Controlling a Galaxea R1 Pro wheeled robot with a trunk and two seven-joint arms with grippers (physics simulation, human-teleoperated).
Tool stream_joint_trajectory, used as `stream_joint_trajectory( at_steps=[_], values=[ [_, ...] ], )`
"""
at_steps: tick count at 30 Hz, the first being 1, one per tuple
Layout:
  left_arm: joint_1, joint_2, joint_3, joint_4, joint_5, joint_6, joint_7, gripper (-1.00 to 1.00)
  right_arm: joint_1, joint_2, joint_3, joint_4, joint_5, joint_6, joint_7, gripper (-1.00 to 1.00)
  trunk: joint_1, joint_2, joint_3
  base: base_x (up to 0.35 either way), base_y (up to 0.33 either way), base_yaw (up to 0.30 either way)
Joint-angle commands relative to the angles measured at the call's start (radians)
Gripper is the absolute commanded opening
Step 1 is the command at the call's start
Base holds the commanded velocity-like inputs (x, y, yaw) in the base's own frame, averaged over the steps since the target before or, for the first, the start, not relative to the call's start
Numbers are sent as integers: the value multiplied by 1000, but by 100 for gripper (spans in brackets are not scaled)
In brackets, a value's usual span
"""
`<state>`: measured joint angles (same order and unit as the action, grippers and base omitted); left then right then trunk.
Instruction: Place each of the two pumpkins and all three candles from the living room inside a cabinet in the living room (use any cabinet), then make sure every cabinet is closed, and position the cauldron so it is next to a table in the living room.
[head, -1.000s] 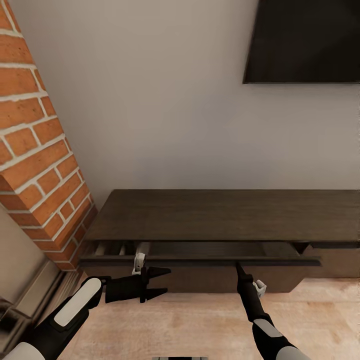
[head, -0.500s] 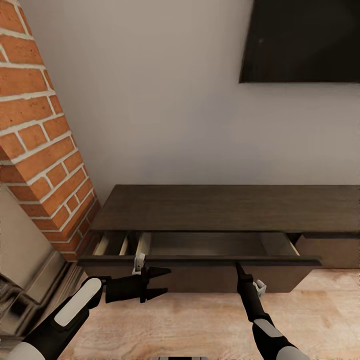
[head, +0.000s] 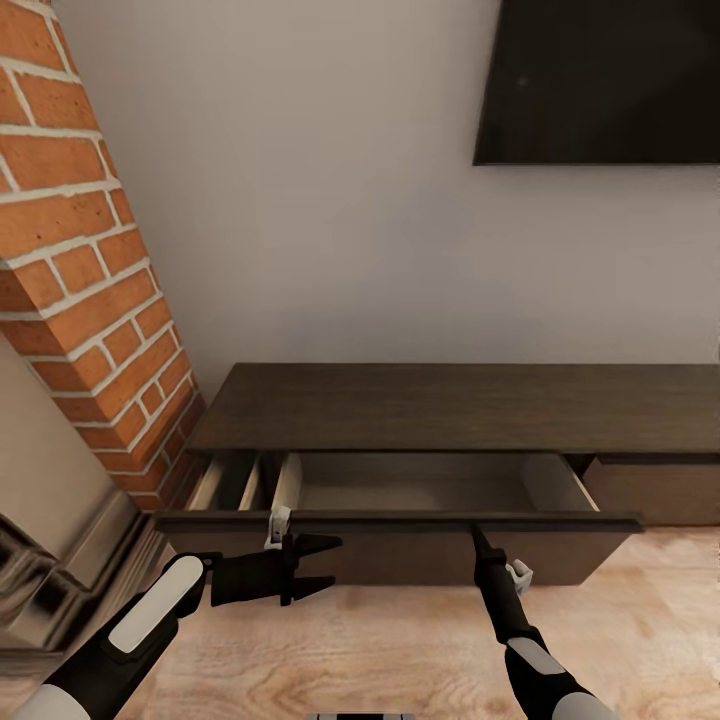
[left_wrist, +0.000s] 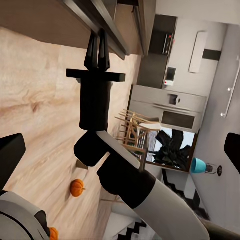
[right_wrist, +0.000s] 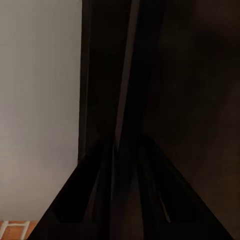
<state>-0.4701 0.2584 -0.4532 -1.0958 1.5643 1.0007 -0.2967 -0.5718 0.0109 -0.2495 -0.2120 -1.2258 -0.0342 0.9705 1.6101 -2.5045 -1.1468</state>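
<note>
My long dark brown wooden cabinet (head: 450, 410) runs off the head view's right edge, and its raised front board hides the near floor of the open pale drawer (head: 420, 482). In my left wrist view, a second small orange ribbed pumpkin (left_wrist: 52, 233) is cut by the edge. Up close, my right fingers (right_wrist: 150, 200) are a dark blur against the board's lip.

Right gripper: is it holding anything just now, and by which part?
The right gripper is shut on the top edge of the cabinet's open drawer front. The left gripper is open, holding nothing.
</note>
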Motion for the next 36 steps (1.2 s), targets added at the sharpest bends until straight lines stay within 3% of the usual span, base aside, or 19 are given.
stream_joint_trajectory(
  at_steps=[1, 36],
  values=[
    [-1, 1, -2, 1, -7, -1, -10, 100, -1, 0, 4, -1, -8, -1, 11, -100, -1, 0, -1, -96, 0, 0],
    [-1, 1, -2, 1, -7, -1, -10, 100, 0, 0, 3, -1, -8, -1, 11, -100, -1, 0, -1, -50, 0, 0]
  ],
)
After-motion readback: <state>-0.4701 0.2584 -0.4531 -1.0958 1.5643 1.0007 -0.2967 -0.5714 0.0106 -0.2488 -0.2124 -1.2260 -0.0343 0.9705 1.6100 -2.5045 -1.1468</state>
